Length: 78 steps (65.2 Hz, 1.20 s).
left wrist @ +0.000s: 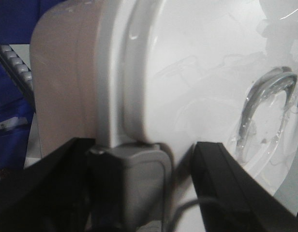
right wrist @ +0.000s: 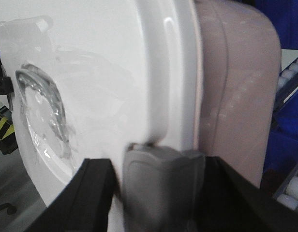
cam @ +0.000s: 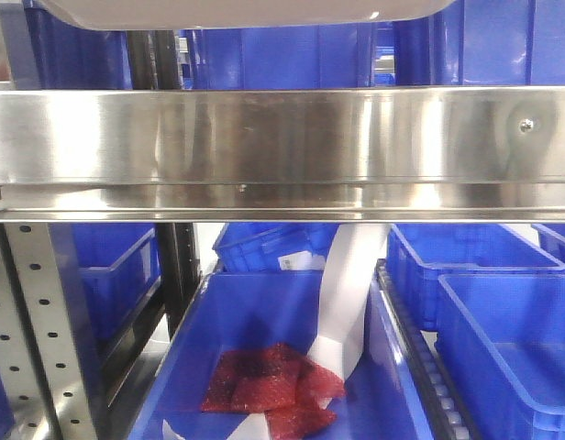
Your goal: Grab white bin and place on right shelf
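The white bin (left wrist: 187,72) fills both wrist views, with its pale pinkish body, glossy white lid and recessed handle. In the left wrist view my left gripper (left wrist: 144,150) is shut across the bin's edge, its black fingers either side of the grey lid latch (left wrist: 134,183). My right gripper (right wrist: 158,159) grips the opposite edge of the white bin (right wrist: 105,63) the same way, around another grey latch (right wrist: 163,188). In the front view only the white bin's underside (cam: 237,11) shows at the top edge, above the right shelf's broad steel rail (cam: 282,137).
Blue crates (cam: 503,348) stand below and behind the rail. One crate holds a red mesh bag (cam: 264,385) and a white paper strip (cam: 347,302). A perforated upright (cam: 44,330) stands at the left. Conveyor rollers (cam: 429,376) run between crates.
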Available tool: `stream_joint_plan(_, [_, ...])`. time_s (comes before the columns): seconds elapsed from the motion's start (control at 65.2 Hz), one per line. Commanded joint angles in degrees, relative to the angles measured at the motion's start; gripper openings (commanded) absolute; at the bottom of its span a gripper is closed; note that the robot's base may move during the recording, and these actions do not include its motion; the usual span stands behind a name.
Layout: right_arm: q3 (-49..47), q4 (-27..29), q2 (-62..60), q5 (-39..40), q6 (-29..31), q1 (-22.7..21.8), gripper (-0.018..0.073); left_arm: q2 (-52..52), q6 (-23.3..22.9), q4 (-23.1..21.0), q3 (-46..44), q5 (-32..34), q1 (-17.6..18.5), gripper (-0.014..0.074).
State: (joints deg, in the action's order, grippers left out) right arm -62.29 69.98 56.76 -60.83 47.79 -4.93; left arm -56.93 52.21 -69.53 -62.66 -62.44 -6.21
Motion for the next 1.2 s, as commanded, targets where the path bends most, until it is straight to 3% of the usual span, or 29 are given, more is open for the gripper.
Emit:
stream_joint_plan(0.0, [-1.8,12.76,-0.93,-5.5,0.22,1.14,0.038,1.4,0.8,-10.78,-1.99,-11.82,1.68,0.0271])
stream_joint_plan(1.18, [-1.8,12.76,-0.93,-5.5,0.22,1.14,0.038,1.4,0.8,-11.27,-1.99,-11.67,1.68,0.027])
